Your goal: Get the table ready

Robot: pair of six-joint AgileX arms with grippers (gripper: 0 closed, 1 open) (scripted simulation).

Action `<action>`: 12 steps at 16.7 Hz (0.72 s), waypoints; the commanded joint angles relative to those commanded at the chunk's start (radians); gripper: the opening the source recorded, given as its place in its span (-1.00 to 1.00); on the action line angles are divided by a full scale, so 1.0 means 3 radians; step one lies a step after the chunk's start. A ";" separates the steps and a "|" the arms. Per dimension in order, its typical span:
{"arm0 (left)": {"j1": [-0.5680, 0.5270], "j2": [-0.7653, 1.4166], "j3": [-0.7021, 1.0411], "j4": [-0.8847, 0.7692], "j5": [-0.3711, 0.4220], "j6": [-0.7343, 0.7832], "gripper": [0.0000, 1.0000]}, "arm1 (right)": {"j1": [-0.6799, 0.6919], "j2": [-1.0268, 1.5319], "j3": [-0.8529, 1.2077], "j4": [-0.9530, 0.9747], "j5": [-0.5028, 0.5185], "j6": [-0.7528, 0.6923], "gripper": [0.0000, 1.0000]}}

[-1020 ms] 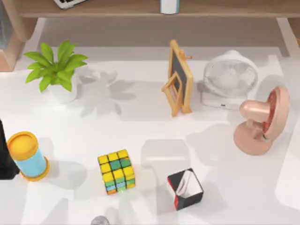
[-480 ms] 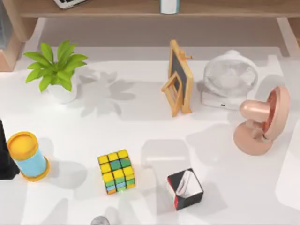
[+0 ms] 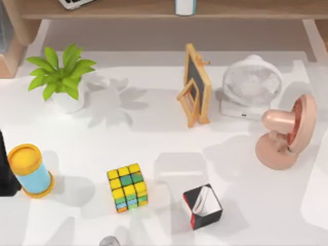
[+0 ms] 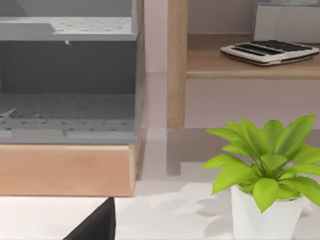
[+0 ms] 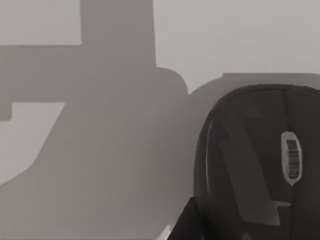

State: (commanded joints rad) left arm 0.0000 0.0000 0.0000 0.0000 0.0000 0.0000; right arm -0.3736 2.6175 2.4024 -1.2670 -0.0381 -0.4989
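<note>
1. Across the whole top view: the table, white, bearing a potted plant, a puzzle cube and 2 fans.
2. Right wrist view: a black computer mouse on grey surface.
3. Whether either gripper is released or clenched cannot be told.

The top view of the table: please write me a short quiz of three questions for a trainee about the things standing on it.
1. True or false: the puzzle cube stands between the blue and yellow cylinder and the black, white and red box.
2. Which thing stands nearest the table's left rear corner? A) pink fan B) potted plant C) white fan
3. Fill in: the small chalkboard easel has a frame of ____ colour.

Key: 1 true; 2 B; 3 wood.
</note>
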 joint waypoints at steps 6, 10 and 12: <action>0.0000 0.0000 0.0000 0.0000 0.0000 0.0000 1.00 | 0.0000 0.0000 0.0000 0.0000 0.0000 0.0000 -1.00; 0.0000 0.0000 0.0000 0.0000 0.0000 0.0000 1.00 | -0.0010 -0.0080 0.0012 -0.0013 0.0006 -0.0002 -1.00; 0.0000 0.0000 0.0000 0.0000 0.0000 0.0000 1.00 | -0.0017 -0.0248 -0.0050 -0.0021 0.0025 -0.0010 -1.00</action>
State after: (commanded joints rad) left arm 0.0000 0.0000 0.0000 0.0000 0.0000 0.0000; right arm -0.3787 2.5432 2.3875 -1.2733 -0.0306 -0.5017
